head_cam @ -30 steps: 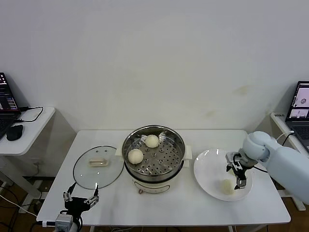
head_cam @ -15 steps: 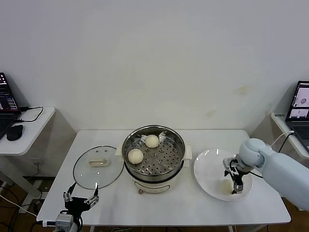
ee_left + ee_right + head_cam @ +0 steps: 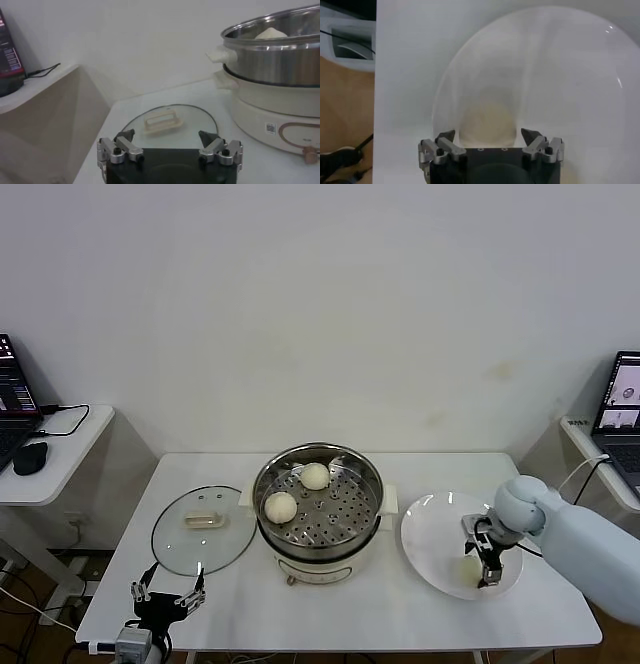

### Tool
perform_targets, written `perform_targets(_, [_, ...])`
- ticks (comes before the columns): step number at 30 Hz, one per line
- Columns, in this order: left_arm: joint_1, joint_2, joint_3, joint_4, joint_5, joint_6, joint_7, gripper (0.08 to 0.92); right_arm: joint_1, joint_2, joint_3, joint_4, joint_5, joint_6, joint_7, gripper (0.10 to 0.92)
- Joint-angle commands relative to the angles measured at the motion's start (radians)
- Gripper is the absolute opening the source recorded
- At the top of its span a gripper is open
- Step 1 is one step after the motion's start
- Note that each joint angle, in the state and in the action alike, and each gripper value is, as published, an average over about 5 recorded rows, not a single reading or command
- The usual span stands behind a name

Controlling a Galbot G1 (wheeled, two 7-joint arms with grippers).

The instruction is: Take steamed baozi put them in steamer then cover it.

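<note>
The steamer (image 3: 335,516) stands mid-table with two steamed baozi (image 3: 281,506) (image 3: 315,476) on its perforated tray. A third baozi (image 3: 465,568) lies on the white plate (image 3: 428,524) to the right. My right gripper (image 3: 481,565) is down over that bun. In the right wrist view the bun (image 3: 487,120) sits between the gripper's (image 3: 488,133) spread fingers, with a small gap on each side. The cover (image 3: 204,530), a glass lid with a cream handle, lies flat left of the steamer. My left gripper (image 3: 167,594) hovers open near the table's front left, facing the lid (image 3: 162,121).
A side table with a laptop and a mouse (image 3: 30,456) stands at far left. Another laptop (image 3: 620,399) is at far right. The steamer's base with its side handle (image 3: 220,80) stands just right of the lid in the left wrist view.
My right gripper has dropped lower and shifted slightly left over the plate, coming down around the bun. The left arm has not moved.
</note>
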Motion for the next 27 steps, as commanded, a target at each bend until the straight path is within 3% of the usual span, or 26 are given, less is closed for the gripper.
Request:
perform_targets(1, [-0.001,0.0,0.001,-0.001,0.001,0.0,0.0,0.823,-0.001,-0.004,0.002,0.001,0.009,-0.002,0.0,0.67])
perform_targets(10, [-0.009,-0.003,0.009,0.003,0.001,-0.001,0.0,0.823,0.111,-0.062,0.0,0.038,0.091,-0.013,-0.03,0.612])
perform_targets(17, [-0.03,-0.011,0.022,0.016,0.002,-0.002,-0.001,0.823,0.416,-0.082,-0.104,0.066,0.239,-0.019,-0.077,0.611])
perform_targets(22, [-0.039,-0.008,0.02,0.021,0.0,-0.005,-0.011,0.823,0.713,0.045,-0.25,-0.016,0.368,0.049,-0.132,0.611])
perform_targets(27, [-0.044,-0.009,0.014,0.02,-0.001,-0.009,-0.022,0.823,0.885,0.24,-0.322,-0.18,0.467,0.308,-0.181,0.609])
